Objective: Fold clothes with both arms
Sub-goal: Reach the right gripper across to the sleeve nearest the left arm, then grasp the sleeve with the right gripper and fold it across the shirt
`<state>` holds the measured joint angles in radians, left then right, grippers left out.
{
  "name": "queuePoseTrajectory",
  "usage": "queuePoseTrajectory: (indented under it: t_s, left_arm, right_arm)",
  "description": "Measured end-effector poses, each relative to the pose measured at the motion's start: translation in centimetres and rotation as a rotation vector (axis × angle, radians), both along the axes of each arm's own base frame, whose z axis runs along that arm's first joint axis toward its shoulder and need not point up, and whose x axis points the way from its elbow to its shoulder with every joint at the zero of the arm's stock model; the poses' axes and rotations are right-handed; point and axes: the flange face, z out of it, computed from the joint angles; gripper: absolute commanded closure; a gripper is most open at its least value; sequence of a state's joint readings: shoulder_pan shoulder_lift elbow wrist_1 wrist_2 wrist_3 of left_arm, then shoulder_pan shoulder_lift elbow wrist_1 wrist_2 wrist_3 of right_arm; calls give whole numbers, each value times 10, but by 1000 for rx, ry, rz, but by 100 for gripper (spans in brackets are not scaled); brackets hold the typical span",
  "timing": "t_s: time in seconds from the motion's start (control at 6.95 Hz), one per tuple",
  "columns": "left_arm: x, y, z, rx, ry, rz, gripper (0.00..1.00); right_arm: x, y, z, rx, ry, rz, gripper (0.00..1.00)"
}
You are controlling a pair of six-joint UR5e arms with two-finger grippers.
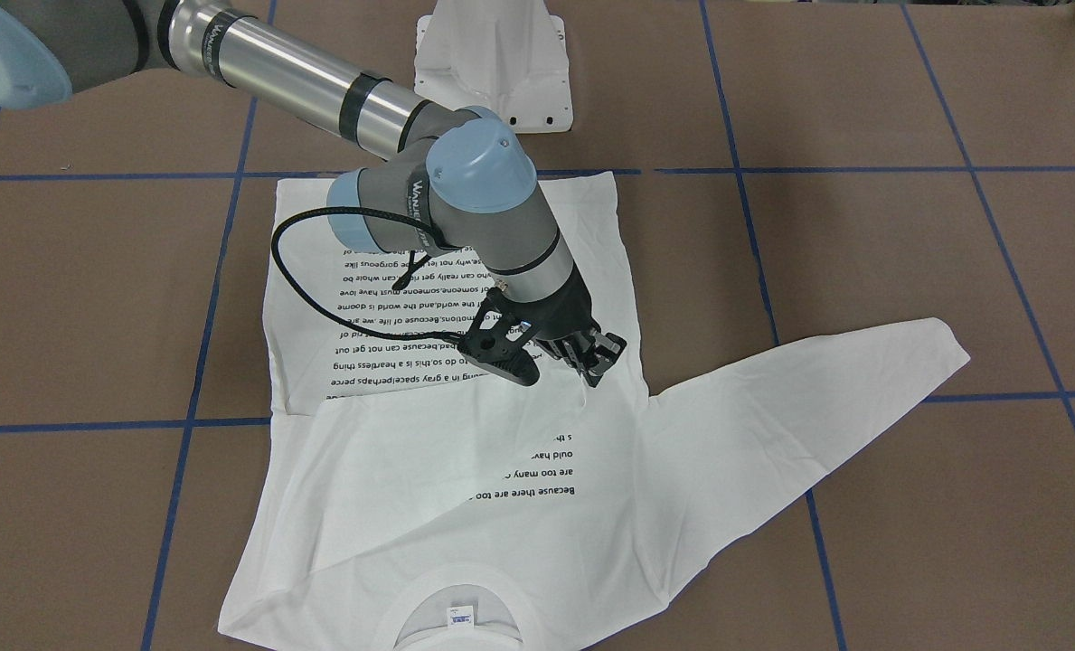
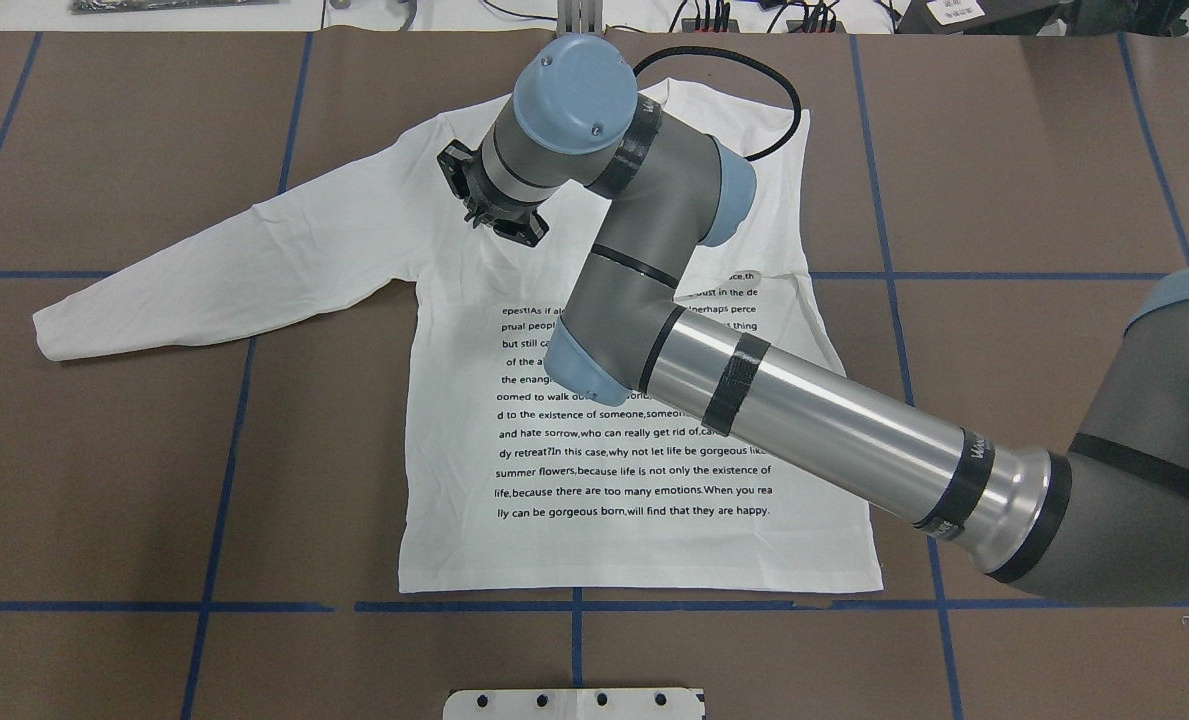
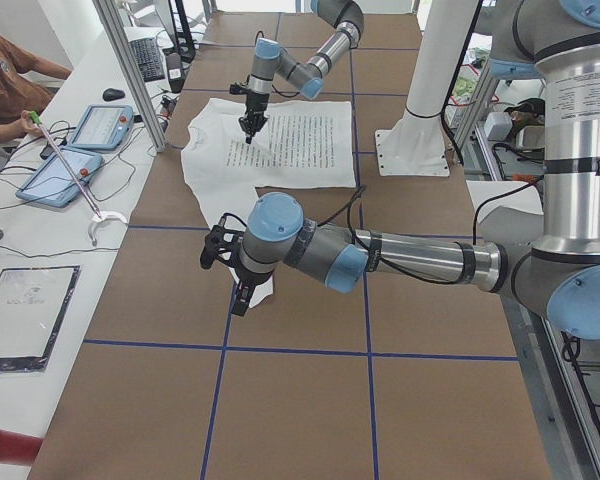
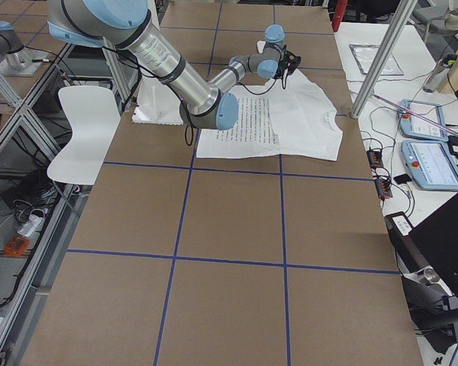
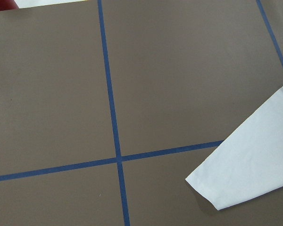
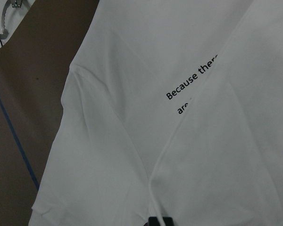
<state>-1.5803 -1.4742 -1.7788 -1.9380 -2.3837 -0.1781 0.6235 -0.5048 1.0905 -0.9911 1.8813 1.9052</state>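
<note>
The white long-sleeved shirt (image 1: pixel 392 515) lies flat, print side up, collar (image 1: pixel 456 588) away from the robot. One sleeve (image 1: pixel 817 398) stretches out to the robot's left. The other sleeve is folded across the chest. My right gripper (image 1: pixel 591 369) stands over the chest at the tip of that folded sleeve. In the right wrist view its tips (image 6: pixel 160 221) look shut, with a crease of cloth (image 6: pixel 108 117) running into them. My left gripper (image 3: pixel 235 295) hovers by the outstretched cuff (image 5: pixel 245 169). It shows only in the exterior left view, and it is open.
The table is brown with a blue tape grid (image 2: pixel 574 605). The white pedestal base (image 1: pixel 492 63) stands at the robot's edge. A seated operator (image 3: pixel 10 80) and tablets (image 3: pixel 100 125) are on the side bench. A white chair (image 4: pixel 84 130) stands behind the robot.
</note>
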Motion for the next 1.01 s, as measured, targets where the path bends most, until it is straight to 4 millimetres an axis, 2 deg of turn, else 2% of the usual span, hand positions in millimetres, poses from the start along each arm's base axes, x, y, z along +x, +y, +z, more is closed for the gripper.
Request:
queuePoseTrajectory:
  t_s: [0.29, 1.01]
  left_arm:
    - [0, 0, -2, 5, 0, 0, 0]
    - [1, -1, -6, 25, 2, 2, 0]
  right_arm:
    - [-7, 4, -3, 0, 1, -3, 93]
    - [-11, 3, -18, -1, -9, 27, 90]
